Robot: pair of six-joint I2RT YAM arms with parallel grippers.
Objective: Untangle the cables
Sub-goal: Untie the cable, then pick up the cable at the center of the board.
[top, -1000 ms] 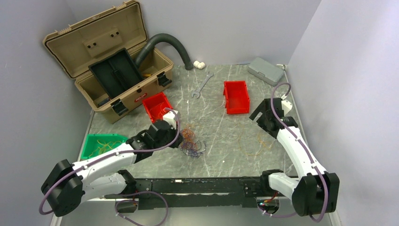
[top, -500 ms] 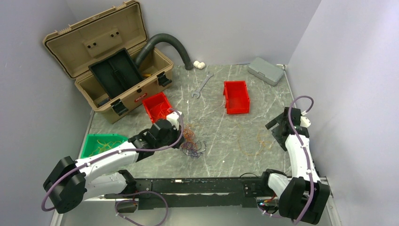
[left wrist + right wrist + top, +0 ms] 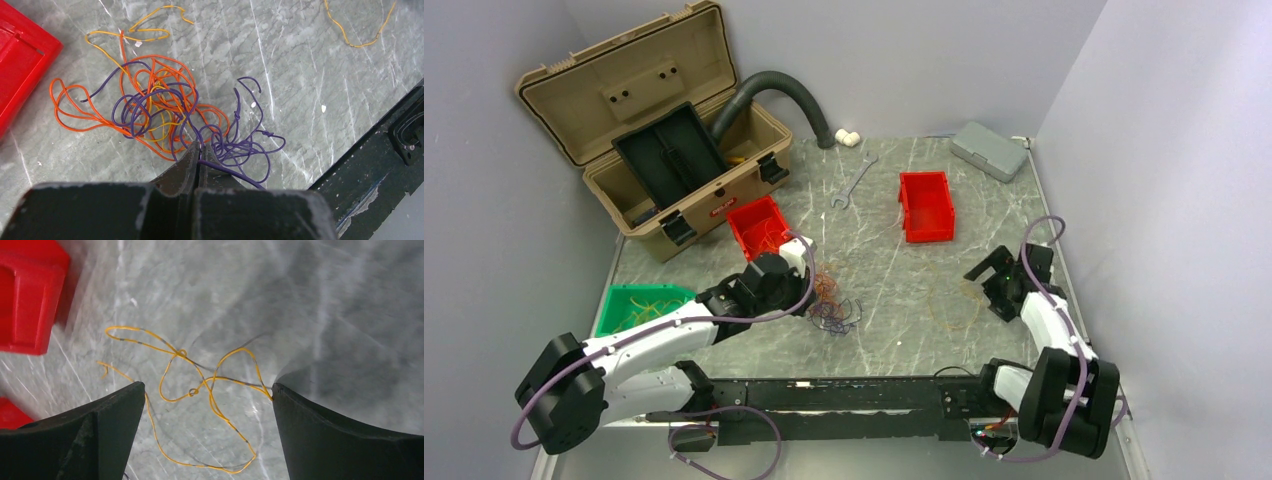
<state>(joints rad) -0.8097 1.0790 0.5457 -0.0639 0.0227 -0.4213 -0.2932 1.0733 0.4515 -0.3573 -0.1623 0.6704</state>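
Progress: early to middle, by my reading. One loose yellow wire (image 3: 181, 353) lay by itself on the right side of the worktop (image 3: 884, 200), well apart from the main knot, so at least that piece was free.
Left to do: most of it. The tangle of cables (image 3: 160, 112) was a single snarl, with orange, yellow and purple strands looped through one another. A few ends trailed out at the edges.
Tangle position: left of centre on the worktop, near the red bin (image 3: 758, 222) that sat in front of the toolbox, and nearer the left arm than the right.
Left hand (image 3: 198, 150): fingers pressed together at the near edge of the tangle. They appeared to pinch a purple strand (image 3: 231, 173) that ran out from between the tips toward the worktop's front edge.
Tangle and left hand: touching. The fingertips sat right in the purple loops, and the orange and yellow loops spread beyond them.
Right hand (image 3: 208, 387): fingers spread wide and holding nothing.
Right hand and wire: the hand hung over the loose yellow wire, which in the wrist view lay flat between the two fingers. Whether a fingertip touched it could not be told.
Right hand and tangle: well apart, with bare worktop between them.
Green bin (image 3: 614, 300): at the left edge, holding what looked like thin yellowish strands, too small to be sure of.
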